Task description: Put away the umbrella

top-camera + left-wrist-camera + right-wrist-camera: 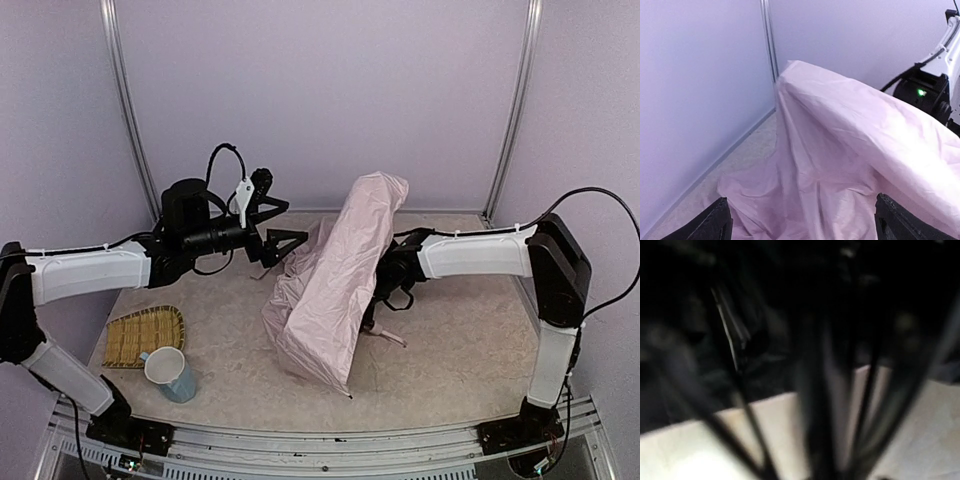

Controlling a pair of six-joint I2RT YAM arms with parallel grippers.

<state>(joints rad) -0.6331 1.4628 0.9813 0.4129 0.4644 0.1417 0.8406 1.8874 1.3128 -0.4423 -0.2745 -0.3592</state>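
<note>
The umbrella stands half-collapsed on the middle of the table, its pale pink fabric draped like a slanted tent. Its long axis is tilted. The high end is raised at the far side, leaning a little to the right. The low end comes down toward the near edge, where the fabric rests on the table and a thin black rib tip pokes out at the bottom corner. More fabric spills off its left flank. From the left wrist the umbrella fills the view, with a folded ridge falling from upper left to right and cloth pooled below it. A thin pink strip, perhaps the strap, lies on the table just beside the umbrella's right edge. The left gripper hovers just left of the umbrella, aimed at it. Its fingers are spread wide and empty, clear of the cloth. The right gripper reaches into the umbrella's right side and its fingers are hidden behind the fabric. Its wrist view is dark and blurred, showing only black ribs close to the lens, so I cannot tell whether those fingers are released or clenched. Well to the umbrella's near left lie a woven tray and an upright pale blue mug.
</note>
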